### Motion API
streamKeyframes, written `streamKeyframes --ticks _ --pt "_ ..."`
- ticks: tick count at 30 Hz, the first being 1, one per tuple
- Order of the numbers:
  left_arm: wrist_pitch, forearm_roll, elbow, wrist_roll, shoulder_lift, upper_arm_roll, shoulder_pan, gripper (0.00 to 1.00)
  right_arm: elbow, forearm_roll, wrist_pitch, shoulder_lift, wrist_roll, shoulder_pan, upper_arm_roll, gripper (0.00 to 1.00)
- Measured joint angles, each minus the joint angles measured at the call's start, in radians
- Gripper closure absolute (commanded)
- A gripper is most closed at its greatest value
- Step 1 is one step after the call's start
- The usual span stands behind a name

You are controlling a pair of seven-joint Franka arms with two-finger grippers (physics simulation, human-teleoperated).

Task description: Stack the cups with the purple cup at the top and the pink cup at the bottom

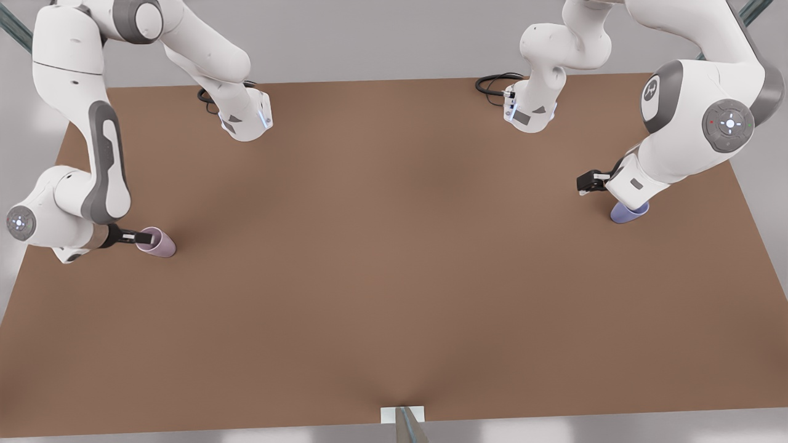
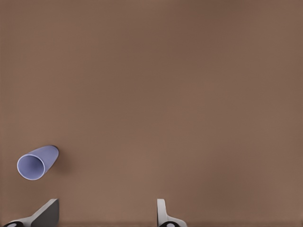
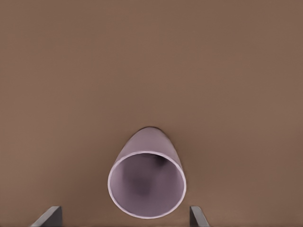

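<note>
Low at the front view's left, the right tool (image 1: 143, 237) hangs wide open around the empty pink cup (image 1: 157, 242) on the brown bench (image 1: 381, 258). At the front view's right, the left tool (image 2: 108, 213) is spread open over bare bench beside the empty purple cup (image 2: 37, 162), gripping nothing.

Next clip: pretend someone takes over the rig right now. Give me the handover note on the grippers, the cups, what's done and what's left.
Right gripper: open, jaws either side of the pink cup, nothing gripped.
Left gripper: open, above the table beside the purple cup, not over it.
Cups stand upright far apart, pink at the front view's left, purple at its right.
Done: nothing stacked.
Left: grip pink, place it centrally, lift purple and seat it on pink.
</note>
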Motion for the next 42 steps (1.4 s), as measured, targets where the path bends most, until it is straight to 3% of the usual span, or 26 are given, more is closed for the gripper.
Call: streamKeyframes --ticks 9,12,13,18,19,31,40,42 --pt "-0.004 0.000 0.000 -0.001 0.000 -0.001 0.000 0.00 -0.003 -0.047 0.056 0.080 -0.042 -0.049 -0.002 0.00" --pt "-0.006 -0.001 0.000 -0.002 -0.001 -0.001 0.000 0.00 -0.004 -0.053 0.079 0.108 -0.054 -0.051 -0.002 0.07" --pt "-0.008 -0.002 0.000 -0.002 -0.001 -0.001 0.000 0.00 -0.004 -0.054 0.088 0.117 -0.058 -0.050 -0.002 0.11" --pt "-0.014 -0.001 0.000 -0.002 0.001 -0.001 0.000 0.00 -0.005 -0.052 0.120 0.135 -0.077 -0.050 -0.002 0.72" --pt "-0.015 -0.001 0.000 -0.002 0.002 -0.001 0.000 0.00 -0.004 -0.047 0.122 0.135 -0.083 -0.050 -0.003 0.79" --pt "-0.017 -0.002 0.000 -0.002 0.007 -0.002 0.000 0.00 0.045 -0.051 0.119 0.103 -0.125 -0.012 0.015 0.79" --pt "-0.022 -0.003 0.001 -0.004 -0.003 -0.023 0.005 0.00 0.306 0.000 -0.015 0.102 0.004 0.412 0.032 0.79" --pt "-0.039 -0.008 0.042 -0.004 0.002 -0.024 -0.003 0.00 0.333 0.014 -0.039 0.106 0.054 0.472 0.089 0.79"
